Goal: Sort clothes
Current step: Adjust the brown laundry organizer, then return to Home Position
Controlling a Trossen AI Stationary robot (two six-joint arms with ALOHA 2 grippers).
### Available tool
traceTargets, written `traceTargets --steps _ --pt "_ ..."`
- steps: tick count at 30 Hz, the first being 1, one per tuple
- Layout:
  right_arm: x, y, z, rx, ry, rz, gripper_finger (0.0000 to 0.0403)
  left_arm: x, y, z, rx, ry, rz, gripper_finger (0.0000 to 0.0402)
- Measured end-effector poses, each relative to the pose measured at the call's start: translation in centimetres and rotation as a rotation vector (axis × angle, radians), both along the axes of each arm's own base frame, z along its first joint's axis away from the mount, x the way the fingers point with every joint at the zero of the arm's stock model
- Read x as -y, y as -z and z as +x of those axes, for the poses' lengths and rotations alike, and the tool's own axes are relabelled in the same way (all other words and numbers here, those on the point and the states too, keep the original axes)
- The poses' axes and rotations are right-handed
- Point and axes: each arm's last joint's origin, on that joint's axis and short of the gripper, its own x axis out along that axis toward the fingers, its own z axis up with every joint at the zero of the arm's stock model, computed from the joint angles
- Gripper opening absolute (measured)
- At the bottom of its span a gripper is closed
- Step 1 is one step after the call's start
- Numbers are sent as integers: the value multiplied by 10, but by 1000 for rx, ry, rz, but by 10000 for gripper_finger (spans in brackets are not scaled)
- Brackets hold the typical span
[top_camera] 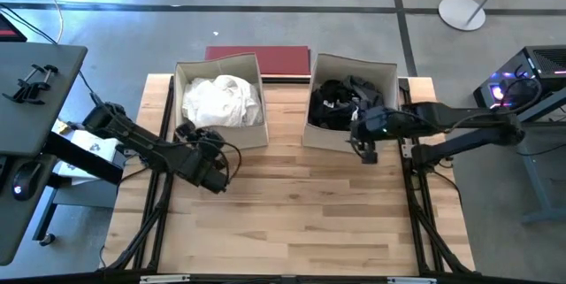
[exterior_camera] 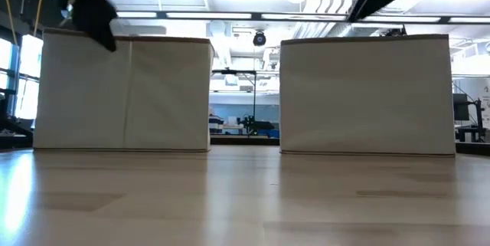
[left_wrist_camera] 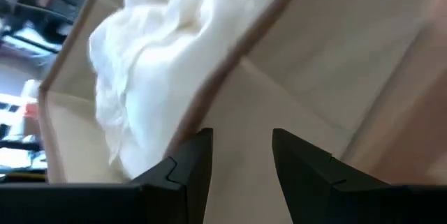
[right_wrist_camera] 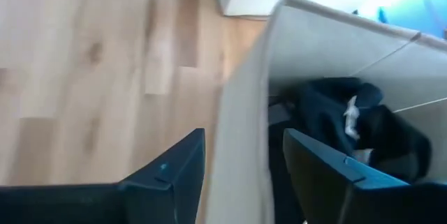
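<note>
Two boxes hold all the clothes: whites (top_camera: 221, 98) by the counter's far-left edge, darks (top_camera: 340, 98) far right. Both end effectors, left (top_camera: 212, 162) and right (top_camera: 364, 145), released and empty. Looks done.

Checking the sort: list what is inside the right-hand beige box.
The right box holds a heap of black and dark clothes, with a small white bit showing in the right wrist view. Whatever lies under the heap is covered.

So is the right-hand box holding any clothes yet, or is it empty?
Not empty. The right box holds a heap of dark clothes in the high view, and the right wrist view shows dark fabric inside its wall.
</note>
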Motion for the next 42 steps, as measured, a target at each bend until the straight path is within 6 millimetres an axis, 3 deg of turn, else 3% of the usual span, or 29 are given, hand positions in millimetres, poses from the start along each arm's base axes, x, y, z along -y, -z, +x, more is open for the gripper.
traceTargets --steps 4,9,13,17,22,27,30,34,37,42 --pt "-19 -17 -11 -23 -10 75 187 -13 11 -16 -61 -24 -7 143" --pt "-40 -13 -21 -83 3 164 188 -26 16 -37 -39 -125 -78 143" --pt "-51 9 -26 -165 26 193 188 -31 8 -46 69 -181 -133 143" --pt "-53 44 -31 -275 61 175 188 -28 -10 -44 189 -169 -190 143" --pt "-36 82 -41 -355 299 28 185 -18 -37 -33 321 -66 -234 143" --pt "-20 100 -53 -368 521 -101 178 -8 -54 -20 424 69 -227 143" --pt "-23 94 -50 -353 521 -44 176 -2 -56 -15 458 127 -227 143" --pt "-37 66 -43 -273 464 78 176 7 -59 -9 519 187 -245 142" --pt "-52 43 -41 -173 370 76 176 19 -64 -7 550 289 -229 142" --pt "-73 29 -55 6 267 8 176 38 -69 -32 663 377 -83 142"
